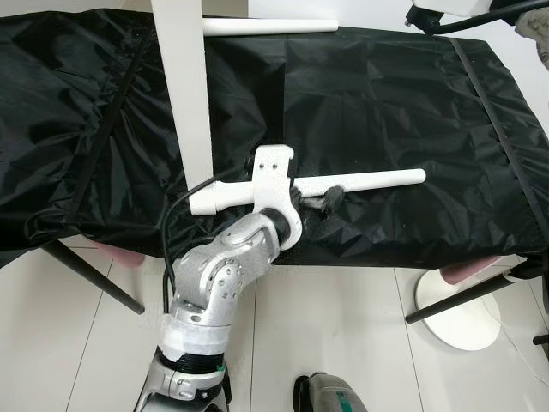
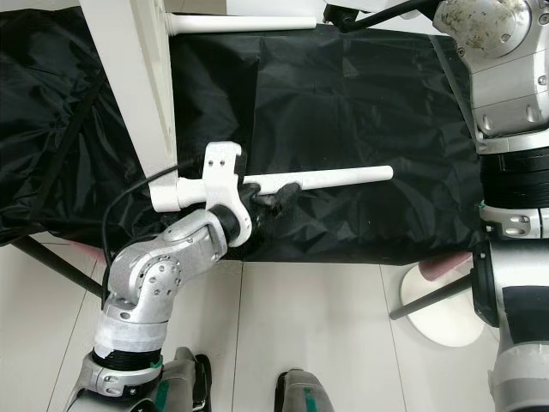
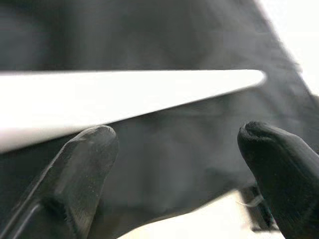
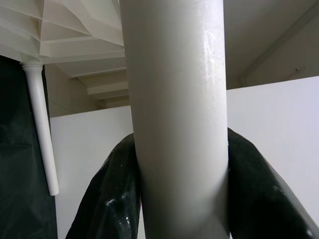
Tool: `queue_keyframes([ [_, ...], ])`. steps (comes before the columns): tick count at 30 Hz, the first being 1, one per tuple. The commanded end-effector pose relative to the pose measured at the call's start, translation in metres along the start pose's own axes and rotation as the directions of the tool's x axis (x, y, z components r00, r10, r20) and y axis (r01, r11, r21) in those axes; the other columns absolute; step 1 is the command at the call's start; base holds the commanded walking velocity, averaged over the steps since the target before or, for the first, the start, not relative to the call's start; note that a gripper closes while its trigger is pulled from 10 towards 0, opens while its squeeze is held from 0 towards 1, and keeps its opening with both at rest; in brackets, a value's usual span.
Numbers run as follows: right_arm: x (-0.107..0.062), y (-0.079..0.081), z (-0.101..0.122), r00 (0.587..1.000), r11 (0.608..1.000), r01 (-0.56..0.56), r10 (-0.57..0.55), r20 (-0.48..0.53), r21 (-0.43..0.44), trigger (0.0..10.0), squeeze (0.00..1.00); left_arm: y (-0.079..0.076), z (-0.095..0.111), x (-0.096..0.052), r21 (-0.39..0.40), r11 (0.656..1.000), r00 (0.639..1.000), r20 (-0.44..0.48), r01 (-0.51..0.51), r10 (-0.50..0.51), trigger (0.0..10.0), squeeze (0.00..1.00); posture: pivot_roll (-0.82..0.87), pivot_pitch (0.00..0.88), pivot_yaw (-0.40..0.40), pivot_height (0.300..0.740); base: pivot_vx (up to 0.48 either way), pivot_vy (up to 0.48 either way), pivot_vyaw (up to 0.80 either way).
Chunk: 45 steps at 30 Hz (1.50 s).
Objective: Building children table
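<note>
A white table leg (image 1: pixel 369 180) lies across the black cloth near the table's front edge. My left gripper (image 1: pixel 331 198) sits right beside it on its near side, and the wrist's white mount covers part of the leg. In the left wrist view the two fingers (image 3: pixel 87 164) stand open, with the leg (image 3: pixel 124 97) running just past their tips and nothing between them. A white tabletop (image 1: pixel 183 94) stands on edge at the back left, with a second leg (image 2: pixel 244 24) sticking out sideways. My right gripper (image 2: pixel 341 15) is well above the table, shut on another white leg (image 4: pixel 174 114).
The work surface is a table draped in black cloth (image 1: pixel 386 94), on thin black legs (image 1: pixel 94 279). A white round base (image 1: pixel 463 313) stands on the tiled floor at the front right. My feet (image 2: pixel 300 390) are close to the table's front edge.
</note>
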State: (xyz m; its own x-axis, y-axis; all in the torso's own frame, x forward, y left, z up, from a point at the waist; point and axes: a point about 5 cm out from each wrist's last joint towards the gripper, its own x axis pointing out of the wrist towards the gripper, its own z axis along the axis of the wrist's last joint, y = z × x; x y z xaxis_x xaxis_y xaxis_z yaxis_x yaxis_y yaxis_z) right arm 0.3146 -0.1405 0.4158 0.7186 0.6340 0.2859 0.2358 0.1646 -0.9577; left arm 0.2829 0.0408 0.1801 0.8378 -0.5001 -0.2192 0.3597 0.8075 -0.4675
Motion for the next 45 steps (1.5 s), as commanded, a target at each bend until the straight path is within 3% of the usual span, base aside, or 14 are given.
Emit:
queue_keyframes([
  [1, 0.000, -0.007, -0.005, 0.998, 0.998, 0.052, -0.051, -0.026, 0.039, 10.0, 0.00, 0.003, -0.013, 0.002, -0.115, 0.990, 0.997, -0.038, -0.077, 0.073, 10.0, 0.00, -0.08, 0.133, -0.015, 0.740, 0.000, 0.000, 0.00],
  [9, 0.003, -0.011, -0.005, 0.998, 0.998, 0.062, -0.061, -0.024, 0.034, 10.0, 0.00, 0.017, 0.004, 0.007, -0.133, 0.979, 0.987, 0.007, -0.157, 0.159, 10.0, 0.00, -0.08, 0.134, -0.019, 0.740, 0.000, 0.000, 0.00],
  [10, 0.003, -0.012, -0.005, 0.998, 0.997, 0.063, -0.062, -0.022, 0.034, 10.0, 0.00, 0.019, 0.009, 0.008, -0.154, 0.973, 0.984, 0.021, -0.173, 0.178, 10.0, 1.00, -0.09, 0.137, -0.020, 0.740, 0.000, 0.000, 0.00],
  [16, 0.002, -0.014, -0.005, 0.998, 0.997, 0.067, -0.066, -0.024, 0.030, 10.0, 0.00, 0.018, 0.029, 0.014, -0.262, 0.950, 0.976, 0.089, -0.168, 0.197, 10.0, 1.00, -0.09, 0.137, -0.018, 0.740, 0.000, 0.000, 0.00],
  [17, 0.002, -0.014, -0.005, 0.997, 0.997, 0.067, -0.067, -0.024, 0.030, 10.0, 0.00, 0.016, 0.031, 0.016, -0.262, 0.951, 0.977, 0.090, -0.166, 0.195, 10.0, 0.80, -0.10, 0.138, -0.016, 0.740, 0.000, 0.000, 0.00],
  [18, 0.002, -0.014, -0.005, 0.997, 0.997, 0.068, -0.067, -0.024, 0.029, 10.0, 0.00, 0.016, 0.031, 0.016, -0.260, 0.951, 0.977, 0.087, -0.167, 0.195, 10.0, 0.00, -0.10, 0.138, -0.016, 0.740, 0.000, 0.000, 0.00],
  [21, 0.001, -0.016, -0.005, 0.997, 0.997, 0.077, -0.077, -0.025, 0.029, 10.0, 0.00, 0.015, 0.030, 0.021, -0.254, 0.952, 0.978, 0.078, -0.169, 0.194, 10.0, 0.00, -0.10, 0.136, -0.013, 0.740, 0.000, 0.000, 0.00],
  [23, 0.000, -0.021, -0.002, 0.995, 0.994, 0.101, -0.100, -0.017, 0.033, 10.0, 0.00, 0.014, 0.025, 0.024, -0.313, 0.934, 0.980, 0.042, -0.171, 0.193, 10.0, 0.00, -0.11, 0.130, -0.006, 0.740, 0.000, 0.000, 0.00],
  [27, -0.001, -0.026, -0.001, 0.993, 0.992, 0.119, -0.118, -0.013, 0.038, 10.0, 0.00, 0.016, 0.022, 0.024, -0.321, 0.927, 0.977, 0.019, -0.196, 0.213, 10.0, 0.00, -0.11, 0.127, -0.002, 0.740, 0.000, 0.000, 0.00],
  [31, -0.006, -0.031, -0.003, 0.989, 0.989, 0.143, -0.142, -0.035, 0.041, 10.0, 0.00, 0.022, 0.018, 0.022, -0.371, 0.898, 0.967, -0.004, -0.237, 0.254, 10.0, 0.00, -0.12, 0.122, 0.000, 0.740, 0.000, 0.000, 0.00],
  [38, -0.017, -0.039, -0.014, 0.978, 0.979, 0.188, -0.181, -0.100, 0.072, 10.0, 0.00, 0.025, 0.026, 0.025, -0.470, 0.854, 0.959, 0.052, -0.223, 0.279, 10.0, 0.00, -0.12, 0.123, -0.007, 0.740, 0.000, 0.000, 0.00],
  [45, -0.023, -0.043, -0.021, 0.970, 0.974, 0.212, -0.200, -0.136, 0.084, 10.0, 0.00, 0.024, 0.034, 0.027, -0.502, 0.841, 0.958, 0.083, -0.199, 0.276, 10.0, 0.00, -0.12, 0.135, -0.009, 0.740, 0.000, 0.000, 0.00],
])
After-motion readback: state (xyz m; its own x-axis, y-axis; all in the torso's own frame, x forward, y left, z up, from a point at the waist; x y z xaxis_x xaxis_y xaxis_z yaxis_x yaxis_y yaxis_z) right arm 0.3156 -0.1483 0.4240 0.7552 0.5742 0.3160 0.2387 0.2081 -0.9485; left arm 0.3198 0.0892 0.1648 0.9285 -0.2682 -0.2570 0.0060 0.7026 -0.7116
